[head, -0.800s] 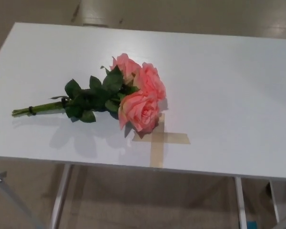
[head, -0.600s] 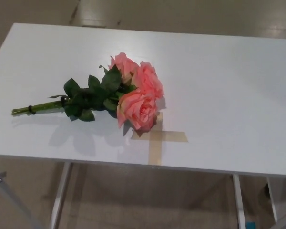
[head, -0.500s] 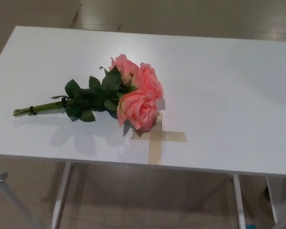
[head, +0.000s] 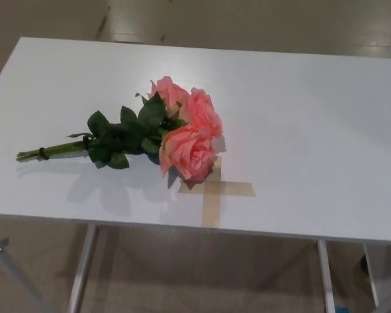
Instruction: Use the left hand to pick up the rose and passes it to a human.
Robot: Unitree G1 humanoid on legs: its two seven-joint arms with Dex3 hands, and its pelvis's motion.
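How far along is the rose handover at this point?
Nothing looks done yet. The bunch of pink roses lies flat on the white table, blooms partly over the tape cross, stems pointing to the robot's left. Nothing is in hand: neither robot hand shows, nor any person. The reach, grasp, lift and pass all remain.

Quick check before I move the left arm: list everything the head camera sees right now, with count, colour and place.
rose bunch: one bunch of three blooms, pink with green leaves and stems, lying left of centre on the table, blooms toward the middle, stems pointing left
band: one, dark, around the stem ends
tape cross: one, tan, on the table near its front edge, partly under the blooms
table: one, white top, metal legs
floor: beige, around and under the table
robot hands: neither in view
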